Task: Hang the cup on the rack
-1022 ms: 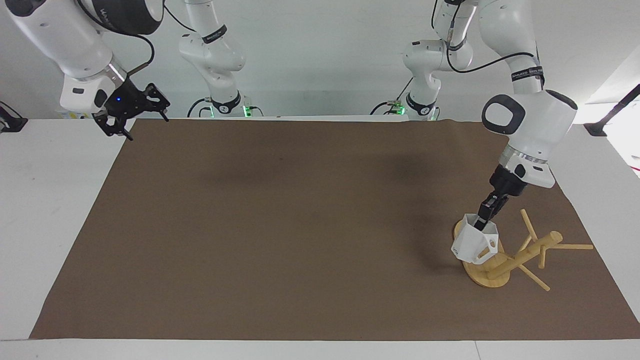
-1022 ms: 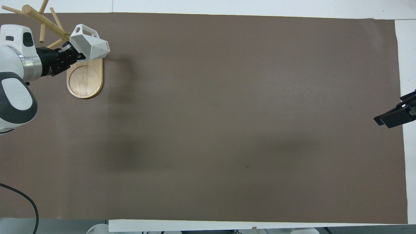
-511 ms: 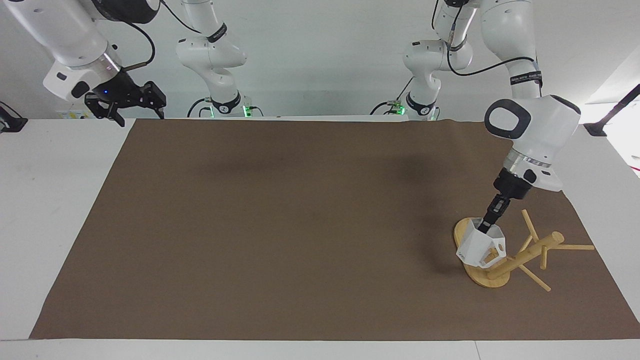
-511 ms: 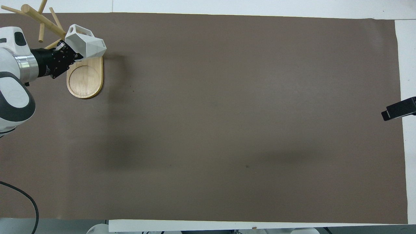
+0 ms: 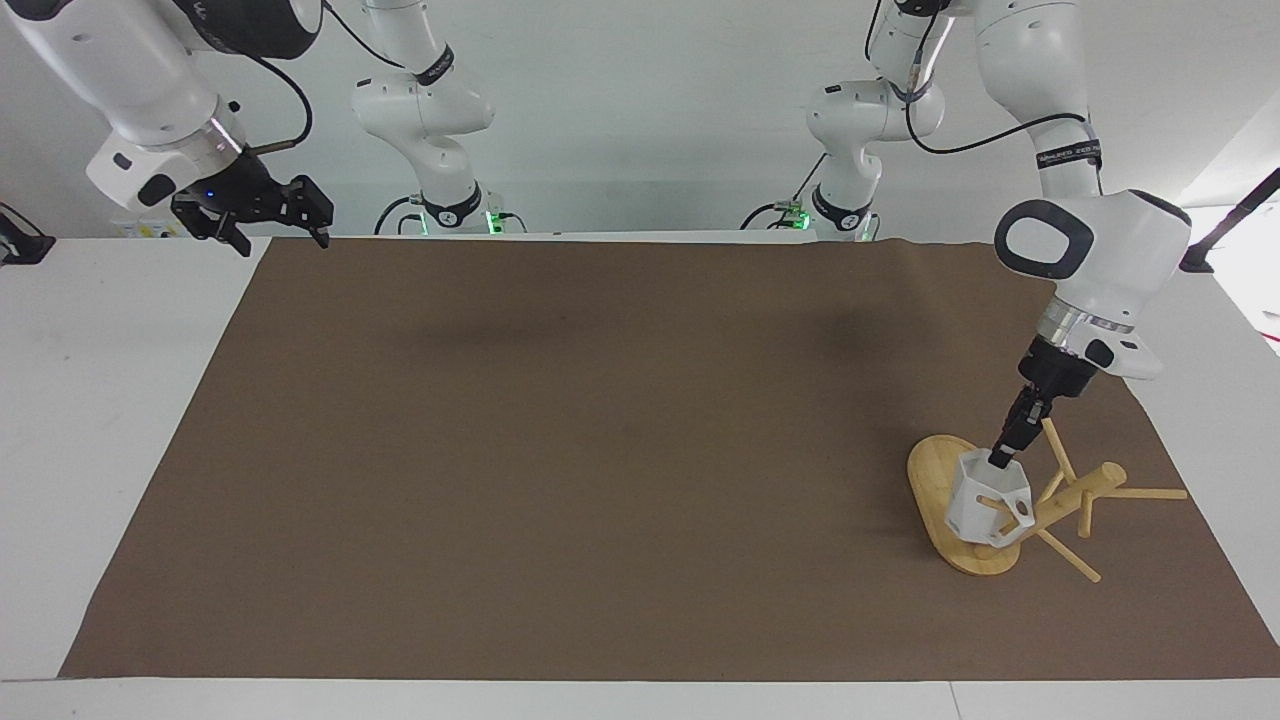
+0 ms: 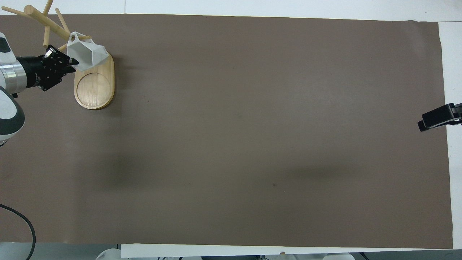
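The white faceted cup (image 5: 982,500) hangs tilted over the bamboo rack's oval base (image 5: 935,478), with its handle against the rack's post (image 5: 1065,503). In the overhead view a thin peg (image 6: 85,36) pokes out at the cup's handle; I cannot tell whether it passes through the hole. My left gripper (image 5: 1000,459) is opening at the cup's rim, reaching down from the left arm's end of the table. The overhead view also shows the cup (image 6: 88,55), the left gripper (image 6: 71,61) and the base (image 6: 94,86). My right gripper (image 5: 272,215) waits open, raised over the mat's edge by the right arm's base.
A brown mat (image 5: 600,450) covers most of the white table (image 5: 90,400). The rack's other pegs (image 5: 1145,493) stick out toward the left arm's end. The right gripper (image 6: 436,117) shows at the mat's edge in the overhead view.
The left gripper has carried the cup lower and toward the rack's post, bringing the handle up to a peg. The right gripper has lifted slightly and turned.
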{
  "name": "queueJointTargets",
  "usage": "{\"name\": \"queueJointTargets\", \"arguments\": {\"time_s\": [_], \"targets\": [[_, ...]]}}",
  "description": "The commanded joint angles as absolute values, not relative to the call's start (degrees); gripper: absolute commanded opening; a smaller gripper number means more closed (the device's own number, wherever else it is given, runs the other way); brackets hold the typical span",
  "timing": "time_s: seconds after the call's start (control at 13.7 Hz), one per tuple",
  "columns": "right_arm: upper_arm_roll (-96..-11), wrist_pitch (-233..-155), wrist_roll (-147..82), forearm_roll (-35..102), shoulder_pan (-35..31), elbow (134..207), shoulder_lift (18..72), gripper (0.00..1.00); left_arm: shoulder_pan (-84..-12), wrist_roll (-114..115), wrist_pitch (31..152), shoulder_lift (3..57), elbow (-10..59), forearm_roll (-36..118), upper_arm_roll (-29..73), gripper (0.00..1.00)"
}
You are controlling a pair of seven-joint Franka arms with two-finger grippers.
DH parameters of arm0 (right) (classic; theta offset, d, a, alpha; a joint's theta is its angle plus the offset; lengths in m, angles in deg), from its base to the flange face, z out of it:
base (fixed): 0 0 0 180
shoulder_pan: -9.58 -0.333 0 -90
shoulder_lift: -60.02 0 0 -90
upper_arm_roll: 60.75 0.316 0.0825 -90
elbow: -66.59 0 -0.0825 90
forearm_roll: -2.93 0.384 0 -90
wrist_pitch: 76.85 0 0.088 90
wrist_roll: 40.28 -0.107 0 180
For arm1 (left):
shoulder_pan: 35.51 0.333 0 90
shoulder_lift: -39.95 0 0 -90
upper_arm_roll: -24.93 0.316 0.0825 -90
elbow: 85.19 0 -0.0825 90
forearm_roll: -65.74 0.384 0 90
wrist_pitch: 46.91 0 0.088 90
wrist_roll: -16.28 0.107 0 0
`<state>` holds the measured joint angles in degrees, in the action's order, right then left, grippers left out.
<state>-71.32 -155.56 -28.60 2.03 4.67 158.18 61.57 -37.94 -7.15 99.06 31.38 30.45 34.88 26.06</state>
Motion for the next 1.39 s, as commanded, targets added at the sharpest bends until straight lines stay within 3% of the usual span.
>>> {"name": "queueJointTargets", "arguments": {"time_s": [0.0, 0.29, 0.58, 0.88, 1.31], "targets": [[-72.1, -155.0, -29.5, 1.4, 4.4, 157.4, 61.4, 1.00, -37.2, -6.9, 97.9, 31.4, 29.7, 34.4, 25.9, 1.00], [-71.9, -154.5, -29.6, 1.4, 4.7, 157.8, 61.8, 1.00, -35.2, -7.1, 90.6, 33.8, 29.4, 36.5, 26.1, 1.00], [-71.8, -153.9, -29.5, 1.4, 4.8, 157.9, 61.9, 1.00, -35.1, -6.9, 81.9, 35.6, 28.4, 51.6, 26.5, 1.00], [-73.0, -154.8, -31.0, 1.4, 4.8, 158.3, 62.2, 1.00, -34.1, -2.5, 64.9, 39.4, 24.5, 64.7, 26.5, 1.00], [-73.1, -154.6, -31.8, 1.5, 5.2, 158.6, 62.6, 1.00, -33.3, 15.5, 43.3, 38.6, 7.9, 65.4, 27.2, 1.00]]}}
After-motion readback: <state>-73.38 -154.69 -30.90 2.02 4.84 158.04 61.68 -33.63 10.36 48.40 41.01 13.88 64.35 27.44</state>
